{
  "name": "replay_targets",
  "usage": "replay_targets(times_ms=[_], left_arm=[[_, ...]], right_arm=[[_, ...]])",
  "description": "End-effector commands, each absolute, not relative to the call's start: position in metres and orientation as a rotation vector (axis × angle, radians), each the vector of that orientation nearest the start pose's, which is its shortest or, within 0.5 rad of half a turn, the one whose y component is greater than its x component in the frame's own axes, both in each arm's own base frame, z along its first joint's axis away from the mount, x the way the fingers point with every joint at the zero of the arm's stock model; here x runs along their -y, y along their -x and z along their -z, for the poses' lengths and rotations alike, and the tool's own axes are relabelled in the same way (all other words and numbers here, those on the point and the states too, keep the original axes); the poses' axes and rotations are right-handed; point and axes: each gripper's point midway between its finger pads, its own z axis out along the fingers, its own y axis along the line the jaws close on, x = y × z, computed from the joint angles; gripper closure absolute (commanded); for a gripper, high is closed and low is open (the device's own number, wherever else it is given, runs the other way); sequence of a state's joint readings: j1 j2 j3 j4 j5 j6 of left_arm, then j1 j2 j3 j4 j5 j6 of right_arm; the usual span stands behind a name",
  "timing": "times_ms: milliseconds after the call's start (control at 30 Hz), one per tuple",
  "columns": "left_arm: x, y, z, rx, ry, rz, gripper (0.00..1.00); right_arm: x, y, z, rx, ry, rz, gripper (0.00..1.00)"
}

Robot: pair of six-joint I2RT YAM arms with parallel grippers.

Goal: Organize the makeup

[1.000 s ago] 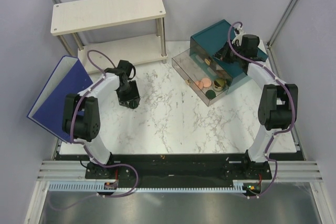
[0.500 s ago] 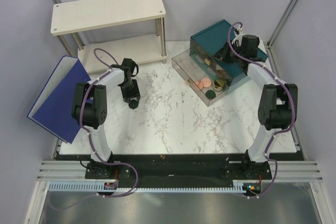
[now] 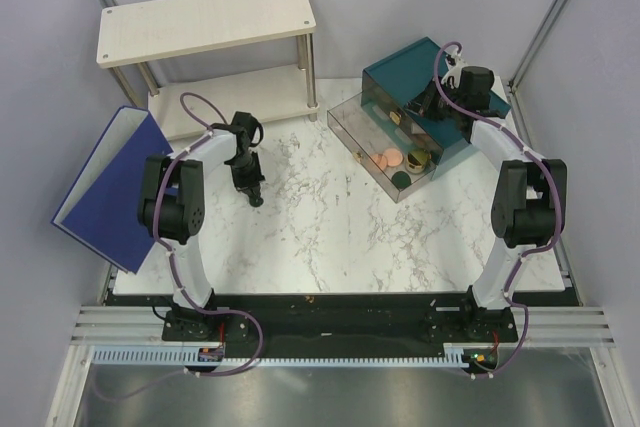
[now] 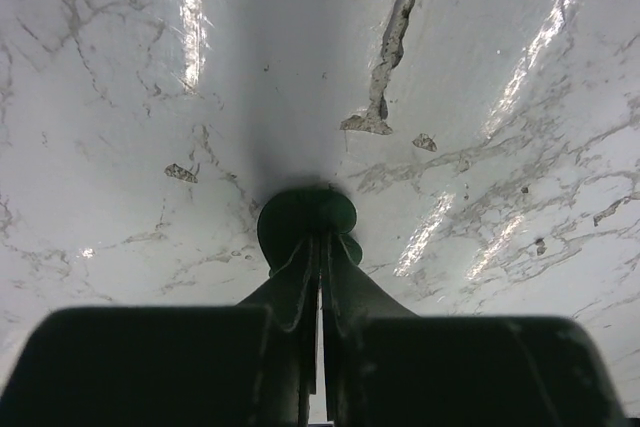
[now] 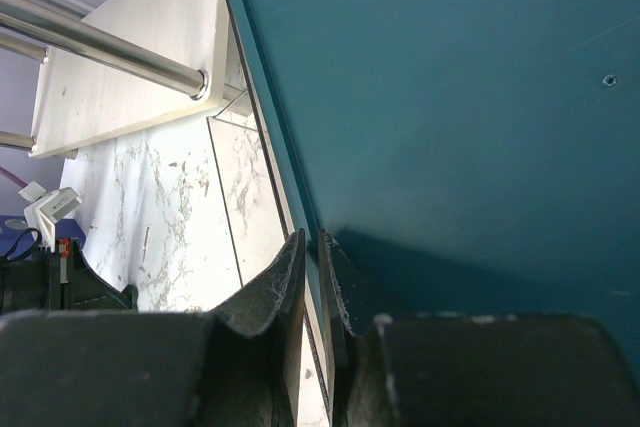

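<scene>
On the worktop's (image 3: pixel 330 237) left half, one dark green lid (image 4: pixel 305 219) sits at the clenched left pincer (image 4: pixel 320 244); whether it is pinched, I cannot tell. Stowed in the clear drawer (image 3: pixel 358 133): one green lid (image 3: pixel 400 178), one gold-rimmed tin (image 3: pixel 417 158), peach compacts (image 3: pixel 389 158), perhaps two. Meanwhile the right pincer (image 5: pixel 312 247) clamps the teal box (image 5: pixel 450 97) rim. This loose lid seems left to stow.

Marble desk (image 3: pixel 330 237): white shelf (image 3: pixel 205 19) beyond the left gripper (image 3: pixel 255 195), blue binder (image 3: pixel 110 187) leaning to its left; teal box (image 3: pixel 400 72), clear drawer (image 3: pixel 348 119) open, at the right gripper (image 3: pixel 428 102).
</scene>
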State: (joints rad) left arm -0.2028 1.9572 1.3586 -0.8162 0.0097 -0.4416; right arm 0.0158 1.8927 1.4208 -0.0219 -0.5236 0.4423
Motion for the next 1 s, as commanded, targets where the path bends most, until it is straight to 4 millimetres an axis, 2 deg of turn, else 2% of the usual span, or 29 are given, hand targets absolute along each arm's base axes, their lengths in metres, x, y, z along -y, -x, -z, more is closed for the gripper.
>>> replay_targets(times_ms=[0,100,233,267,333,367,533,567,600,633,667,700,733,767,800,867,967], left_arm=[[0.105,-0.362,-0.029,-2.922,0.209,0.19,0.98],[0.117,-0.373,-0.049,-2.864,0.132,0.232,0.98],[0.15,-0.393,-0.095,-2.731,-0.003,0.313,0.98],[0.16,-0.405,-0.113,-2.669,-0.049,0.335,0.98],[0.188,-0.41,-0.131,-2.6,-0.144,0.374,0.98],[0.203,-0.421,-0.146,-2.546,-0.18,0.413,0.98],[0.281,-0.44,-0.174,-2.439,-0.346,0.564,0.98],[0.297,-0.447,-0.196,-2.383,-0.355,0.624,0.98],[0.314,-0.449,-0.184,-2.401,-0.372,0.651,0.98],[0.325,-0.452,-0.189,-2.384,-0.377,0.68,0.98],[0.341,-0.459,-0.209,-2.33,-0.381,0.741,0.97],[0.356,-0.46,-0.198,-2.34,-0.392,0.764,0.97],[0.366,-0.462,-0.197,-2.339,-0.384,0.793,0.97],[0.377,-0.465,-0.212,-2.298,-0.394,0.843,0.97],[0.387,-0.466,-0.201,-2.314,-0.394,0.861,0.96],[0.4,-0.468,-0.206,-2.282,-0.401,0.92,0.94],[0.419,-0.467,-0.199,-2.253,-0.426,0.983,0.89]], right_arm=[[-0.103,-0.469,-0.061,-2.464,-0.267,-0.756,0.81],[-0.104,-0.47,-0.061,-2.464,-0.269,-0.759,0.81],[-0.104,-0.469,-0.062,-2.464,-0.27,-0.76,0.81],[-0.104,-0.469,-0.062,-2.462,-0.268,-0.759,0.81],[-0.104,-0.469,-0.062,-2.462,-0.267,-0.761,0.81],[-0.104,-0.468,-0.061,-2.465,-0.27,-0.762,0.81],[-0.104,-0.467,-0.062,-2.465,-0.267,-0.765,0.81],[-0.105,-0.467,-0.061,-2.466,-0.264,-0.763,0.81],[-0.104,-0.467,-0.062,-2.465,-0.268,-0.763,0.81],[-0.105,-0.466,-0.061,-2.467,-0.267,-0.762,0.81],[-0.104,-0.466,-0.061,-2.467,-0.265,-0.76,0.81],[-0.104,-0.465,-0.06,-2.469,-0.267,-0.76,0.81],[-0.104,-0.465,-0.061,-2.468,-0.264,-0.759,0.81],[-0.104,-0.465,-0.06,-2.47,-0.267,-0.76,0.81],[-0.104,-0.464,-0.06,-2.471,-0.267,-0.76,0.81],[-0.103,-0.463,-0.06,-2.471,-0.264,-0.757,0.81],[-0.104,-0.463,-0.061,-2.469,-0.263,-0.758,0.81]])
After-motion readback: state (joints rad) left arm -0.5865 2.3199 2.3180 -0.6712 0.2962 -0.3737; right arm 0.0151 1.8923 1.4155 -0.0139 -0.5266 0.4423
